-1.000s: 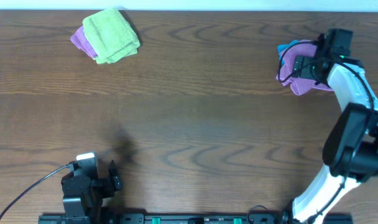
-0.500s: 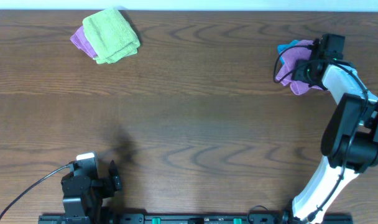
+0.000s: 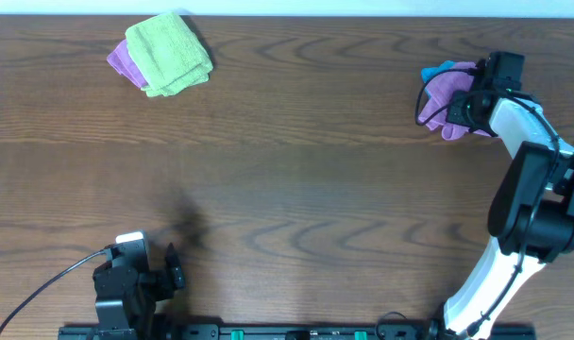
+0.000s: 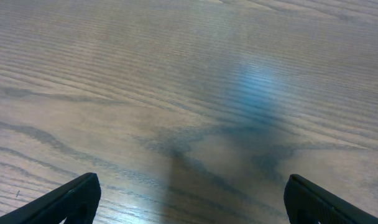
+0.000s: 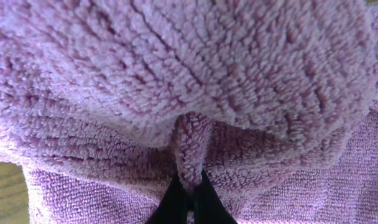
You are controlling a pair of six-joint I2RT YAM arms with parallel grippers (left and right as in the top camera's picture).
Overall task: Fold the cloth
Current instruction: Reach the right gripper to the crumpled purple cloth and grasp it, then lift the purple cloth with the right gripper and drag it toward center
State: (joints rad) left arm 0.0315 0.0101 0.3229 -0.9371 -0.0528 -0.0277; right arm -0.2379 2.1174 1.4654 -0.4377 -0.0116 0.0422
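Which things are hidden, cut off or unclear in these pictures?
Overhead: tips of the right gripper, buried in the cloth.
Right wrist: the cloth's edges and tag; terry fills the frame.
Overhead: blue cloth, mostly under the cloth.
Overhead: purple cloth, mostly under the green cloth.
Left wrist: fingers of the left gripper, cut off by the bottom edge.

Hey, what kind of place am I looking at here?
Probably a robotics test bench: a left arm and right arm stand at one edge of a wood-grain table, with washcloths as props, like the green cloth and the lilac cloth.
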